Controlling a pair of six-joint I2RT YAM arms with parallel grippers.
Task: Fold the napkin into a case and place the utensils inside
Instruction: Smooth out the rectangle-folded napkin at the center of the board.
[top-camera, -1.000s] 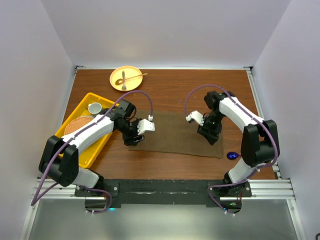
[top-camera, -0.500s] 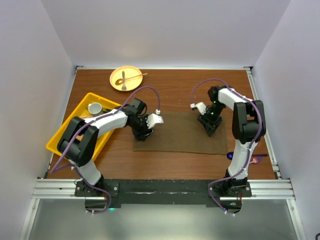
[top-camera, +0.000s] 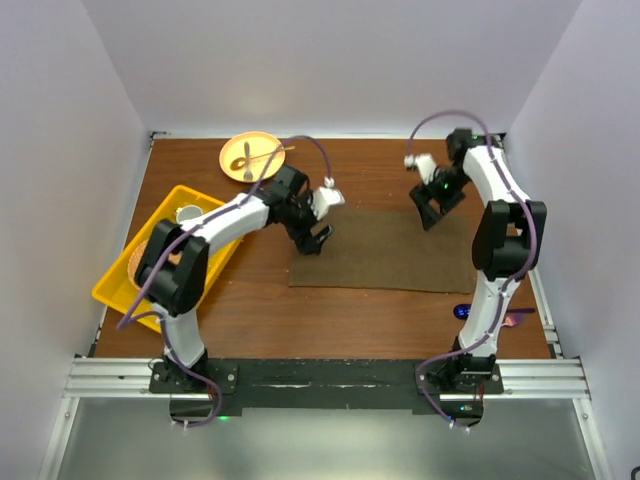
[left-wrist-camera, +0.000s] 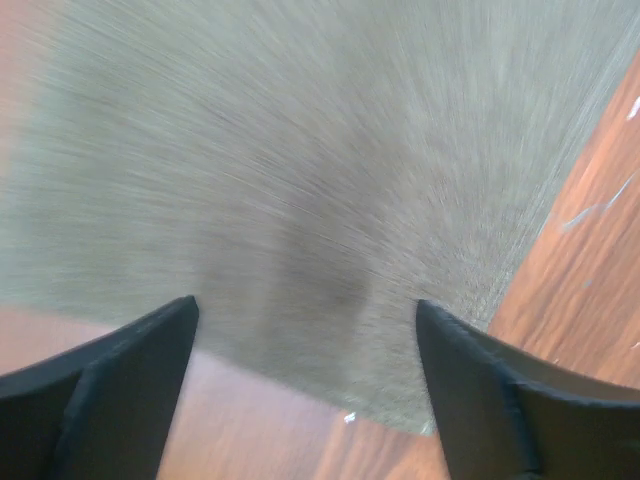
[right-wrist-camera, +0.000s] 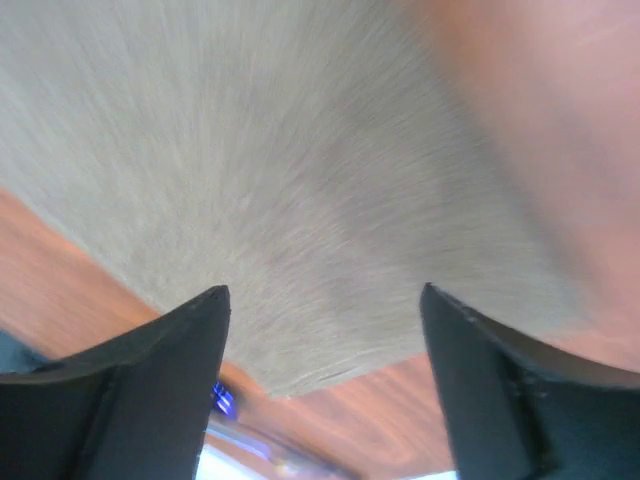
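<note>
**Left fingers** (top-camera: 316, 238): spread wide with nothing between them, above the far left corner of the napkin (top-camera: 390, 258). The left wrist view shows the cloth's edge and bare bench (top-camera: 250, 310) beneath them. That view is blurred, so contact with the cloth cannot be judged.

**Right fingers** (top-camera: 432, 212): also spread and empty, above the far right corner of the napkin. The right wrist view is blurred too and shows cloth below them.

**Napkin:** an olive-brown rectangle lying flat in the middle of the bench, its long side running left to right.

**Blue spoon** (top-camera: 463, 311): on bare bench just beside the napkin's near right corner.

**Yellow plate** (top-camera: 232, 150): at the far edge, left of centre. It carries a short grey utensil (top-camera: 247, 158) and a pale-handled utensil (top-camera: 272, 153) that reaches over the right rim.

**Yellow tray** (top-camera: 110, 285): at the left edge. It holds a white cup (top-camera: 188, 214) in its far corner and a round woven mat (top-camera: 141, 258), partly hidden by the left arm (top-camera: 225, 222).
</note>
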